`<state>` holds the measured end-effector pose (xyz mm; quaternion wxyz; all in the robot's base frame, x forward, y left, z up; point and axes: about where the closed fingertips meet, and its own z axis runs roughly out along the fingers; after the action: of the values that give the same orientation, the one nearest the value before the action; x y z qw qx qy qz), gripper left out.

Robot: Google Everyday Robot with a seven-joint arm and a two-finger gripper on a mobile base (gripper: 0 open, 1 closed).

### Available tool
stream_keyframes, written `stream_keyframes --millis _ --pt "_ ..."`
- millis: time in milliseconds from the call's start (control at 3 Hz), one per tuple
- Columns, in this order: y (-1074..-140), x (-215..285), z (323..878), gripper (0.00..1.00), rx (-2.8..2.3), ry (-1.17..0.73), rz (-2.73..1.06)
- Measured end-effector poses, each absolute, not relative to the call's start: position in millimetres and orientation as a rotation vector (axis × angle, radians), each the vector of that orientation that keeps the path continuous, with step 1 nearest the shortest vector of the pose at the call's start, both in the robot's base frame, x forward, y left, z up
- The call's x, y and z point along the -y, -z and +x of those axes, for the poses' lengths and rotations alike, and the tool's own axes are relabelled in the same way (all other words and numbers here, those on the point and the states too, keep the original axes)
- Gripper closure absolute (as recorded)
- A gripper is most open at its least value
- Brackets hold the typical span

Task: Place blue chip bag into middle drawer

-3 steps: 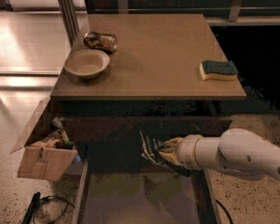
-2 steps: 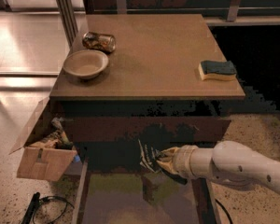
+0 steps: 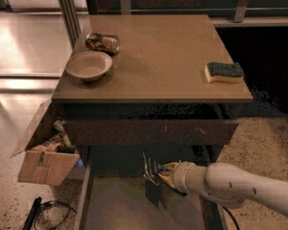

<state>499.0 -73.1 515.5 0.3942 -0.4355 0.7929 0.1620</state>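
blue chip bag (image 3: pixel 150 167) x1 | held by pincer (image 3: pixel 163 172) | over middle drawer (image 3: pixel 119 206) x1

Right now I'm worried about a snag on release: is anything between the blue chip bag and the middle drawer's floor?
Nothing visible. The gripper holds the blue chip bag over the open middle drawer, just below the closed drawer front; the floor beneath shows only shadow.

Seemingly foil bag (image 3: pixel 150 168) in smooth hand (image 3: pixel 161 171)

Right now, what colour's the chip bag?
Chip bag: navy, white lettering; camera view. Gripper holds it over middle drawer.
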Motion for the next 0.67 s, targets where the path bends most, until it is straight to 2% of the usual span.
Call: stream_keyframes --millis 667 --pt "-433 79 503 1.0 -2.139 -0.4 -1.075"
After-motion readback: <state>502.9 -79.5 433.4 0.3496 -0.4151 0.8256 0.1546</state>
